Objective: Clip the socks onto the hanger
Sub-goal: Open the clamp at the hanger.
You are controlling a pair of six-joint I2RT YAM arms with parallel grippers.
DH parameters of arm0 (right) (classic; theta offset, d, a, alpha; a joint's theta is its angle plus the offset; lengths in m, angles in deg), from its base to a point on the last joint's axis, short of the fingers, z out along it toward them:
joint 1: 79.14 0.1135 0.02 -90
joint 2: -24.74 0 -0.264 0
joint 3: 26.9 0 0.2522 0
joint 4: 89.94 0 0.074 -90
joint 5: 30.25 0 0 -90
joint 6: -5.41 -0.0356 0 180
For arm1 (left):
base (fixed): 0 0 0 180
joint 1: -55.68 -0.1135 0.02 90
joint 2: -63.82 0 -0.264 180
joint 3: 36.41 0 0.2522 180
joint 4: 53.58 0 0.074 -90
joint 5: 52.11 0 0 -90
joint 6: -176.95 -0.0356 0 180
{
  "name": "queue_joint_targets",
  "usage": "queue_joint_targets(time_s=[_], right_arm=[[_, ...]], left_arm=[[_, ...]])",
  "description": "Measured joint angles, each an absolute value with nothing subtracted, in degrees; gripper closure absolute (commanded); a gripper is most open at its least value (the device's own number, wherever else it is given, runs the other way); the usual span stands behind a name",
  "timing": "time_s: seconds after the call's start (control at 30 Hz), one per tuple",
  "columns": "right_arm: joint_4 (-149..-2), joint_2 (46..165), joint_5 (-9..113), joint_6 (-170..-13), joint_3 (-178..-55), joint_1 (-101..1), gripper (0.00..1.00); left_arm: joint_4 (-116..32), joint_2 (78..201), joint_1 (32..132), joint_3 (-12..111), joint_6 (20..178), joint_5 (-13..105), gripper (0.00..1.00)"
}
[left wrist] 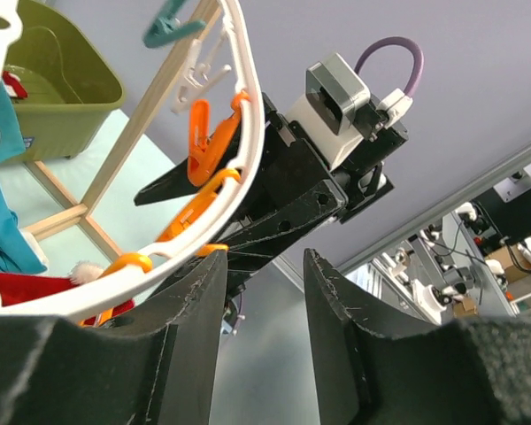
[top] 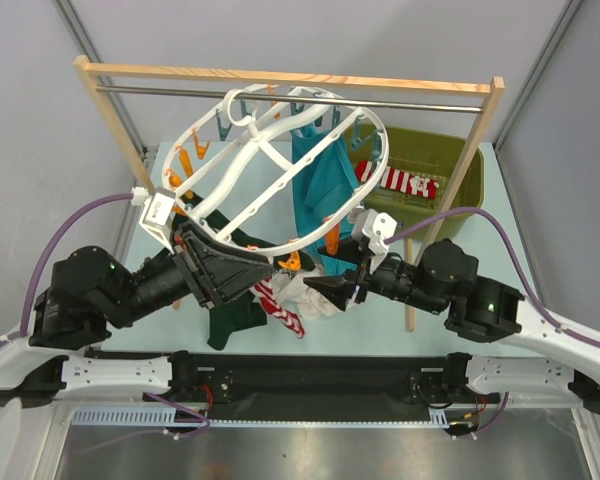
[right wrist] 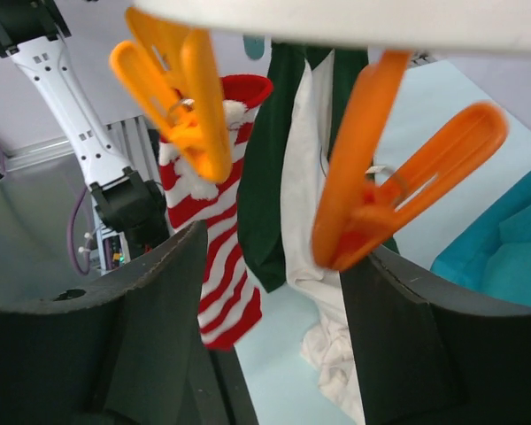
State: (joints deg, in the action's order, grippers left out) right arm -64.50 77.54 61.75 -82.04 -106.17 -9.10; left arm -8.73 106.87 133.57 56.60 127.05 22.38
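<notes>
Right wrist view has the right gripper standing wide with nothing between its fingers, just under the white rim of the hanger. One striped sock hangs from that rim, its white cuff pinched in an orange clip, and dangles beyond the gap between the fingers. A second orange clip hangs bare above the finger on the right of the view; whether it touches that finger I cannot tell. Beside the sock hang a dark green garment and a white cloth. From above, the hanger hangs tilted under the metal rod of the wooden rack, with both arms reaching to its near rim. The other striped sock lies in the green bin, apart from the hanger. Left wrist view shows the left gripper with a narrow gap, gripping nothing, the rim passing just beside one finger.
</notes>
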Motion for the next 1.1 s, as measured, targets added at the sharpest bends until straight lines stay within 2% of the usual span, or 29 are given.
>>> queue_joint_targets(time_s=[0.2,0.47,0.7,0.97,1.1], right_arm=[[-67.27,74.02,61.79,-83.11,-102.02,-7.03,0.32],[-71.47,73.91,64.30,-81.60,-98.85,-0.99,0.34],[-75.23,74.50,71.34,-75.94,-98.63,2.85,0.39],[-76.17,77.47,77.48,-69.78,-100.60,2.94,0.49],[-77.59,77.71,78.97,-68.01,-100.99,3.09,0.50]], left_arm=[[-8.75,108.44,133.57,56.60,127.02,24.02,0.55],[-11.19,105.56,133.57,53.43,127.40,26.34,0.53],[-12.66,103.20,133.57,53.87,127.94,28.61,0.52],[-12.70,106.34,133.57,54.00,128.12,31.11,0.52],[-12.70,107.87,133.57,54.37,128.12,31.19,0.52]])
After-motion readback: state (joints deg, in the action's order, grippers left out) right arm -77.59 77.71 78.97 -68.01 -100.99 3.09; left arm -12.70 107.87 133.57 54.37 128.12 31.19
